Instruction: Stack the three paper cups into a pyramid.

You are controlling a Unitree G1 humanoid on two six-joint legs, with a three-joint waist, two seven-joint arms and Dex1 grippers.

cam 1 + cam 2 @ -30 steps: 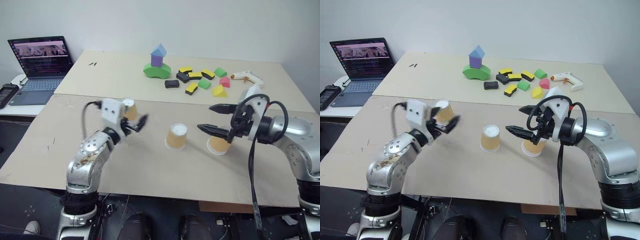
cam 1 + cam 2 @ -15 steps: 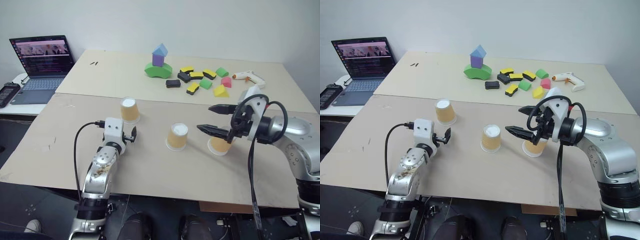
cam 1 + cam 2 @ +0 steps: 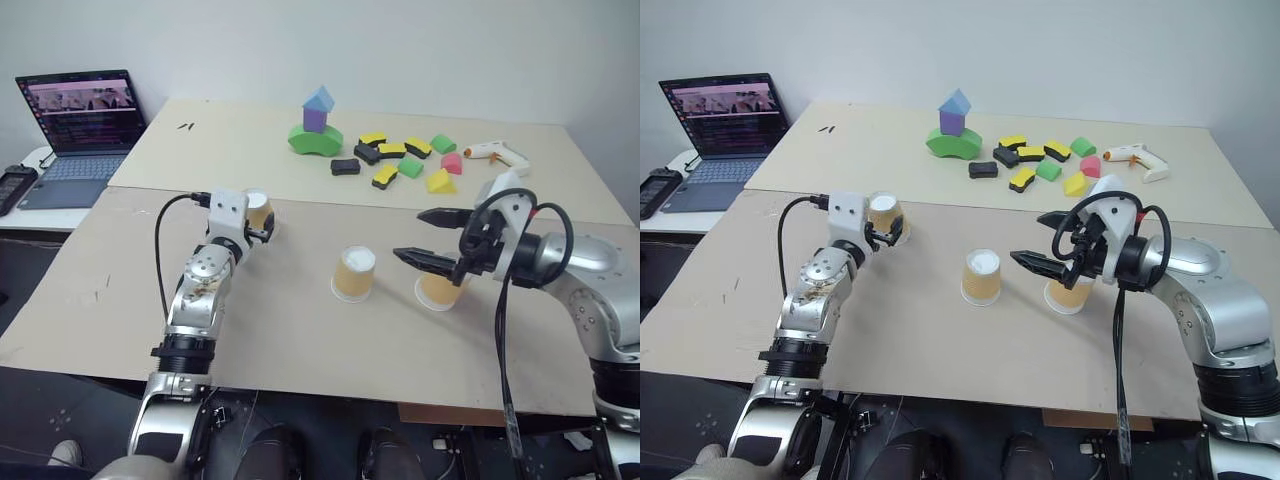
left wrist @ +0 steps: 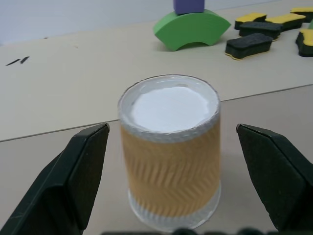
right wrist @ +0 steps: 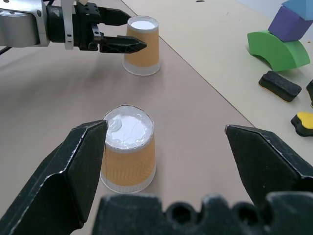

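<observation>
Three tan paper cups stand upside down on the near table. The left cup [image 4: 170, 152] sits between the open fingers [image 4: 73, 181] of my left gripper [image 3: 262, 230], with a gap on each side. The middle cup [image 3: 354, 273] stands free and is seen between the fingers in the right wrist view. The right cup [image 3: 437, 290] is partly hidden under my right gripper [image 3: 410, 235], which hovers open above it and points toward the middle cup. The cups are spread in a loose row, none on top of another.
On the far table stand a green-purple-blue block tower [image 3: 317, 125], several loose foam blocks [image 3: 400, 160] and a white glue gun [image 3: 492, 153]. A laptop [image 3: 80, 130] sits at the far left. A seam [image 3: 330, 203] runs between the two tables.
My left gripper has moved forward from short of the left cup, so that its open fingers now flank the cup. The right arm and the other two cups have not moved.
</observation>
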